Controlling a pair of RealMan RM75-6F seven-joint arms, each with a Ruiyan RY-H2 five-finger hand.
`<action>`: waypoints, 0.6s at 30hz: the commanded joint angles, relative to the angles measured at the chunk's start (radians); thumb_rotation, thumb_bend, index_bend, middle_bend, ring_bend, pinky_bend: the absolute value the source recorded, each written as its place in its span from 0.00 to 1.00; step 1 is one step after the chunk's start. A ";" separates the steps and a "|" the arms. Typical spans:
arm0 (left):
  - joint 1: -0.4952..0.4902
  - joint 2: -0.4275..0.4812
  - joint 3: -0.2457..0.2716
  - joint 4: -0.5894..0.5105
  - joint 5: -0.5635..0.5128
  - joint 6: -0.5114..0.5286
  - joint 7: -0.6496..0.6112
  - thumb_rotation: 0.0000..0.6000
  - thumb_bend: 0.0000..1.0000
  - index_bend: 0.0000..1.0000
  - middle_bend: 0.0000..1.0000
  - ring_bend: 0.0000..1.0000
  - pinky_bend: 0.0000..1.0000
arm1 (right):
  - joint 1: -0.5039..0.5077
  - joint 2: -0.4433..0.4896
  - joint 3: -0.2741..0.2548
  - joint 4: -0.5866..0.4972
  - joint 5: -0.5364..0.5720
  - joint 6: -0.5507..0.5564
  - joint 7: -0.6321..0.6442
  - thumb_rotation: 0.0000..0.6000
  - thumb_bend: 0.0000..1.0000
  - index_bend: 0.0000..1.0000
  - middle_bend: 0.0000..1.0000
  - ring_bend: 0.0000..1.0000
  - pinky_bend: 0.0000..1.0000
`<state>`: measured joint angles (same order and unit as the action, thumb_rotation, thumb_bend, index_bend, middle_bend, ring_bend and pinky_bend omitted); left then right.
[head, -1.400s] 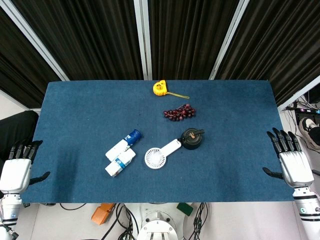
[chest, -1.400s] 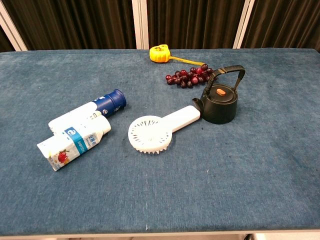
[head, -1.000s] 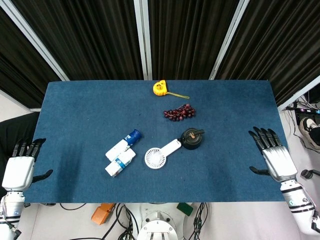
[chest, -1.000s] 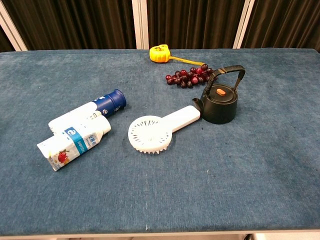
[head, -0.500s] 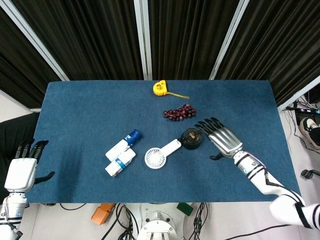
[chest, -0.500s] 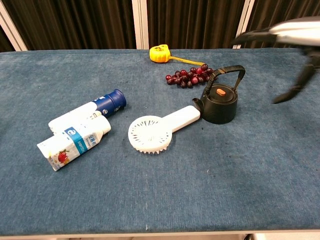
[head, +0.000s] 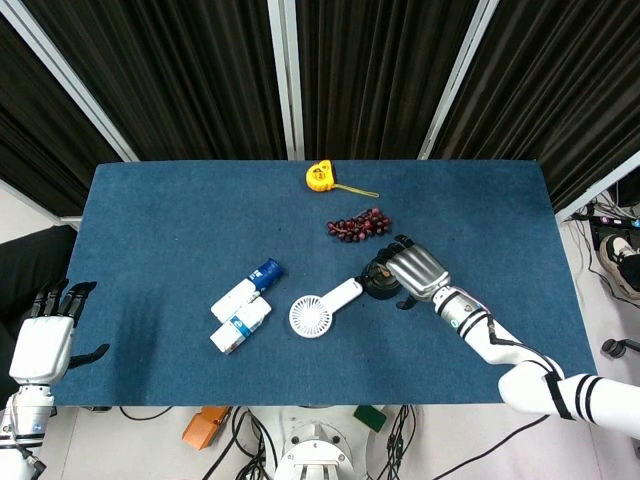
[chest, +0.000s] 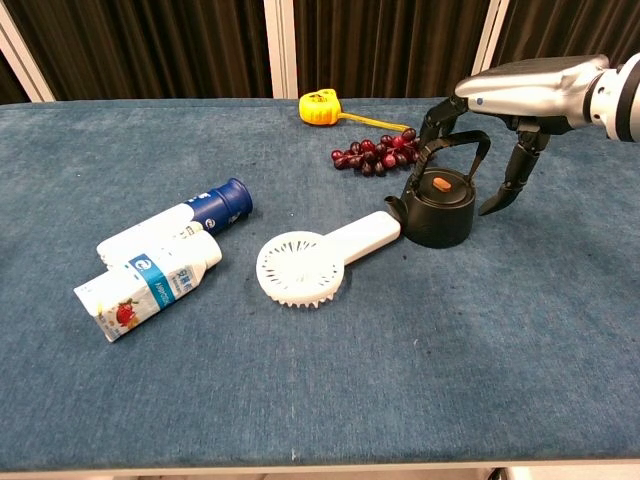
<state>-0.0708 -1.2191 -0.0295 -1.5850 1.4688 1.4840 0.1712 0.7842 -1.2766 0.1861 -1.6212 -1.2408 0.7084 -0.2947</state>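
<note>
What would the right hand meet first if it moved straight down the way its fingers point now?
Probably the black kettle: the right hand hovers above it, fingers curled down around its raised handle. How far apart they are is unclear.

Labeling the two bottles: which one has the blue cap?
The rear bottle, lying farther from the table's near edge, with its dark blue cap pointing up and to the right in the pictures. The nearer bottle has a white cap.

The right silver-grey metal hand (chest: 520, 95), on a white arm reaching in from the lower right of the head view, hangs palm-down right of centre with fingers apart and curved downward, while the left white hand (head: 42, 345) rests open, fingers spread, at the lower-left edge.
</note>
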 joint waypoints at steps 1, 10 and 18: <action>0.000 -0.002 0.000 0.004 -0.001 -0.002 -0.003 1.00 0.11 0.11 0.13 0.05 0.01 | 0.010 -0.006 -0.007 0.009 0.017 0.001 -0.006 1.00 0.02 0.46 0.38 0.33 0.19; 0.003 -0.006 0.002 0.012 -0.002 -0.002 -0.012 1.00 0.11 0.11 0.13 0.05 0.01 | 0.036 -0.022 -0.022 0.031 0.064 0.000 -0.022 1.00 0.02 0.56 0.48 0.44 0.21; 0.004 -0.009 0.004 0.020 -0.005 -0.005 -0.021 1.00 0.11 0.11 0.13 0.05 0.01 | 0.050 -0.031 -0.041 0.038 0.088 -0.002 -0.018 1.00 0.02 0.63 0.53 0.53 0.21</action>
<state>-0.0668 -1.2278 -0.0260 -1.5652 1.4639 1.4789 0.1502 0.8335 -1.3074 0.1462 -1.5836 -1.1538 0.7060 -0.3129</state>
